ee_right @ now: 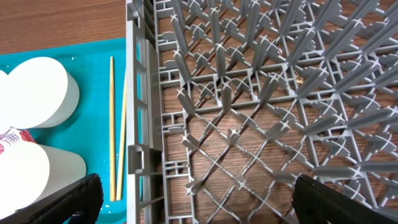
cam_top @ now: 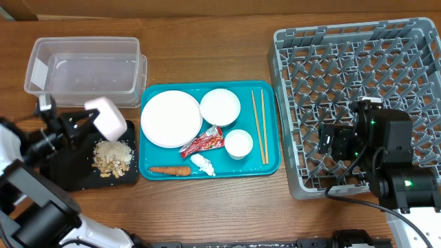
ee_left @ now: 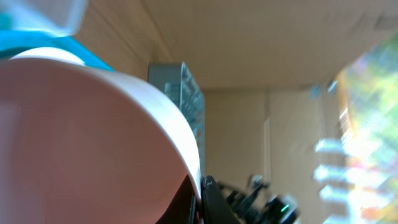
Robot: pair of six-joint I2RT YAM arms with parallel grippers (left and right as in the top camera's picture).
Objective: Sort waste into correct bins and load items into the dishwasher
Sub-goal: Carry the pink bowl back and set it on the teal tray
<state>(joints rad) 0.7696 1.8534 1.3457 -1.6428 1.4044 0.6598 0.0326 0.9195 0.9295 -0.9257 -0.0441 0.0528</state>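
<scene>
My left gripper (cam_top: 88, 124) is shut on the rim of a pinkish-white cup (cam_top: 107, 117), held tilted over the black tray (cam_top: 69, 176), where beige food scraps (cam_top: 112, 157) lie. In the left wrist view the cup (ee_left: 81, 137) fills the lower left of the frame, its rim pinched in the jaws (ee_left: 202, 199). The clear tub (cam_top: 83, 65) stands behind. The teal tray holds the plate (cam_top: 171, 118), bowl (cam_top: 220, 107), a cup (cam_top: 238, 144), chopsticks (cam_top: 260, 127), red wrapper (cam_top: 203, 142), tissue (cam_top: 202, 163) and carrot stick (cam_top: 170, 170). My right gripper (cam_top: 329, 145) (ee_right: 205, 208) is open and empty over the grey dish rack (cam_top: 358, 76).
The teal tray (cam_top: 158, 165) lies between the black tray and the rack. In the right wrist view the rack's left wall (ee_right: 140, 124) stands beside the chopsticks (ee_right: 118, 124), bowl (ee_right: 37, 93) and cup (ee_right: 25, 180). The rack bears on the wooden table (cam_top: 227, 207).
</scene>
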